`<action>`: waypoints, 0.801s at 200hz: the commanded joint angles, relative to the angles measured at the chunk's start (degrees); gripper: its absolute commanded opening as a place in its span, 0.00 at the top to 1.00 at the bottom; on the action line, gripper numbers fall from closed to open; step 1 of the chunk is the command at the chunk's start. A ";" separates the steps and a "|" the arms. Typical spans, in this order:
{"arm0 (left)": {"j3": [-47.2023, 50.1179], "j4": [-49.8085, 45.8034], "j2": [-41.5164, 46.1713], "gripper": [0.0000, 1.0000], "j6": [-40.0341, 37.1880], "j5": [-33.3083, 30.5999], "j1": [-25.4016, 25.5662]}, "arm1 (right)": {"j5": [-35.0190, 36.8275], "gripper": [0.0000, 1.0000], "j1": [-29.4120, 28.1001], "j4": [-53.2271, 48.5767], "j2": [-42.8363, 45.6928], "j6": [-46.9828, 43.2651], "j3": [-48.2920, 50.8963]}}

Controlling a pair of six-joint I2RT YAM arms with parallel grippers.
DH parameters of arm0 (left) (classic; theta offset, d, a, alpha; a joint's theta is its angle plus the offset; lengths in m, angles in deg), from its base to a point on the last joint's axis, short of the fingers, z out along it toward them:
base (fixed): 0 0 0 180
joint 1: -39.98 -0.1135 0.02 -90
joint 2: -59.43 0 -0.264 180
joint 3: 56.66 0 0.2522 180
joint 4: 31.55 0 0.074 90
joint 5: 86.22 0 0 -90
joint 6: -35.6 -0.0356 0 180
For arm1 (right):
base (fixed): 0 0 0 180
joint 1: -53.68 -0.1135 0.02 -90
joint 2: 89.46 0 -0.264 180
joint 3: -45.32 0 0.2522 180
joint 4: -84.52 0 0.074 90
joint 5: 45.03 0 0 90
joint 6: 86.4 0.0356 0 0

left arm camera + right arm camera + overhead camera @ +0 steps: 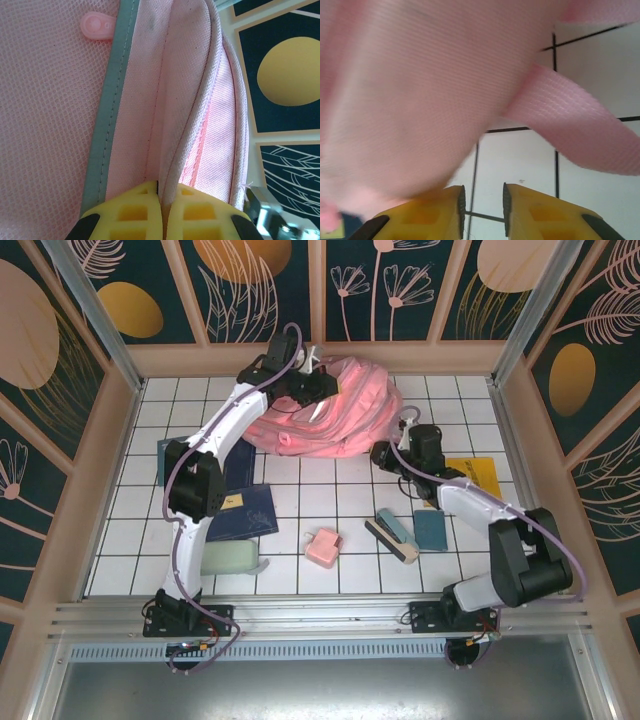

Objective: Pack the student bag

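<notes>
Where my left gripper [312,388] reaches over the top of the student bag [330,420], its yellow fingers [132,212] are pressed together on a fold of the bag's pink cloth. The pinched edge runs straight up and away from between the pads. Just left of that pinch lies a silvery-grey stripe [107,125]. Beyond the stripe is pink mesh [50,125], with a small pink rubber tab [97,25] at the far end. Right of the pinch the cloth curls over into a piped rim, and past that rim is the dark patterned wall [285,70].

My right gripper [385,454] sits low against the bag's right side. Its fingers [445,212] stand apart with nothing between them, and through the gap I see the white tiled table [520,165]. The bag's body bulges close above and to the left of the left finger. It is blurred, and I cannot tell whether it touches. A pink strap [570,130] slants across ahead and to the right of the fingers, over the tiles.

Behind the right gripper, back toward my bases, a yellow book [478,476] lies just beside the arm. Nearer the bases are a teal case [432,530], a long pale-blue case [392,536] and a small pink box [323,546], each apart from the others. Well behind the left gripper, beside that arm's elbow, lies a dark blue book [248,512]. A pale green block [228,558] lies nearer the base.
</notes>
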 commanded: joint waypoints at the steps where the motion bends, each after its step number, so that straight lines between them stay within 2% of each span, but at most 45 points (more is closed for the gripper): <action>1: -0.72 6.63 3.62 1.00 1.77 2.71 -0.14 | -4.09 0.67 0.59 2.23 6.54 1.03 1.83; 6: -0.52 6.82 3.62 1.00 1.94 2.64 -0.14 | -3.89 0.61 1.04 1.81 7.68 1.92 2.30; 25: 0.23 7.82 3.92 1.00 2.70 3.07 -0.34 | -5.20 0.50 4.17 4.55 11.40 7.67 5.95; 35: 0.89 8.79 4.12 1.00 3.25 3.48 -0.42 | -6.45 0.35 6.12 6.76 12.06 11.43 7.49; 42: 1.23 9.27 4.40 1.00 3.56 3.63 -0.45 | -7.86 0.29 7.32 8.36 11.67 13.86 7.96; 60: 1.55 10.01 4.67 1.00 4.24 3.99 -0.45 | -11.99 0.22 9.19 13.43 8.15 19.67 7.90; 83: 1.80 10.33 5.10 1.00 4.72 4.57 -0.43 | -15.11 0.22 9.81 18.46 2.16 23.40 5.25; 105: 2.46 11.16 5.63 1.00 5.51 4.96 -0.44 | -14.72 0.25 9.77 18.99 -2.80 24.75 2.25; 143: 2.09 13.03 6.51 1.00 7.78 5.37 -0.86 | -7.35 0.41 10.79 9.43 -7.23 19.95 -0.25; 160: 2.24 14.02 7.03 1.00 8.82 5.15 -1.46 | -4.19 0.45 12.01 5.80 -7.58 17.28 -0.15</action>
